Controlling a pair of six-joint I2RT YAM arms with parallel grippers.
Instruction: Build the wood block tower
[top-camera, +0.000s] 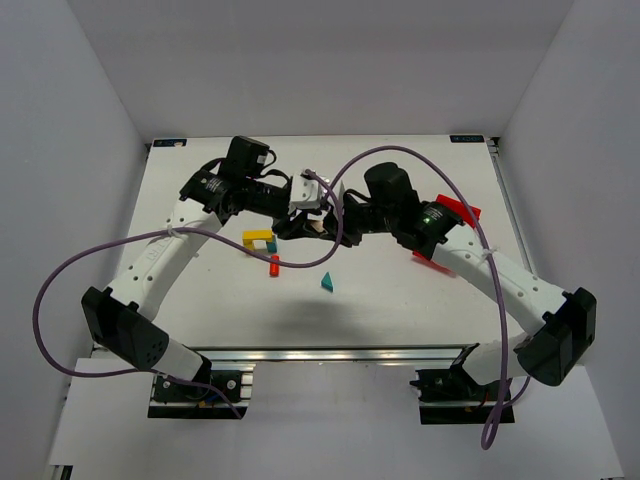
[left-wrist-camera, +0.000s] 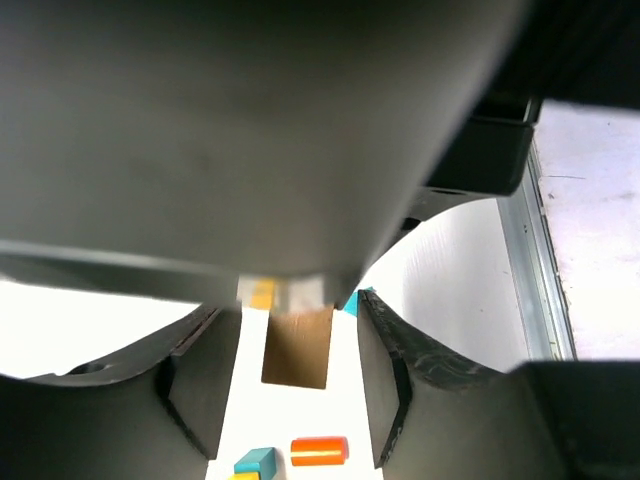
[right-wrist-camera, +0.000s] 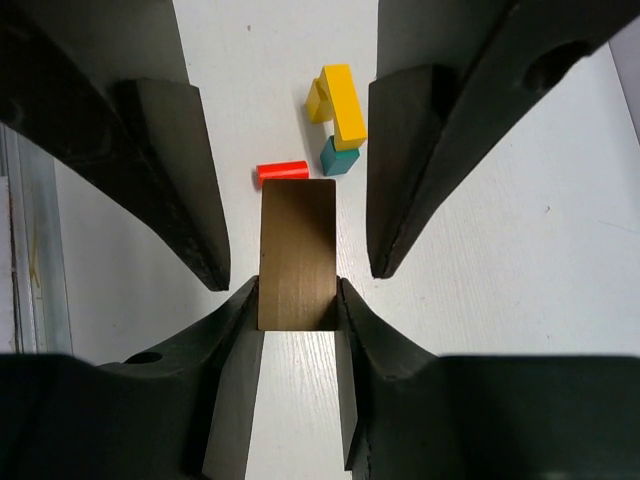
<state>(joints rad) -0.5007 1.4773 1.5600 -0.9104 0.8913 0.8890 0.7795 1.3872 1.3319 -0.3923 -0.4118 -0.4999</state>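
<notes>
You are looking at a robotics lab test cell: a plain white table (top-camera: 400, 300) stands boxed in at the left, back and right by flat white panels (top-camera: 80, 100), seen from a camera fixed overhead. Two slim white-and-black robot arms, the left arm (top-camera: 160, 255) and the right arm (top-camera: 510, 275), are bolted to an aluminium rail (top-camera: 330, 355) along the near edge, and loose purple cables (top-camera: 50, 290) loop out from them. The only props are small toy pieces, such as a yellow arch (top-camera: 258, 238) and a tan block (right-wrist-camera: 297, 255)
</notes>
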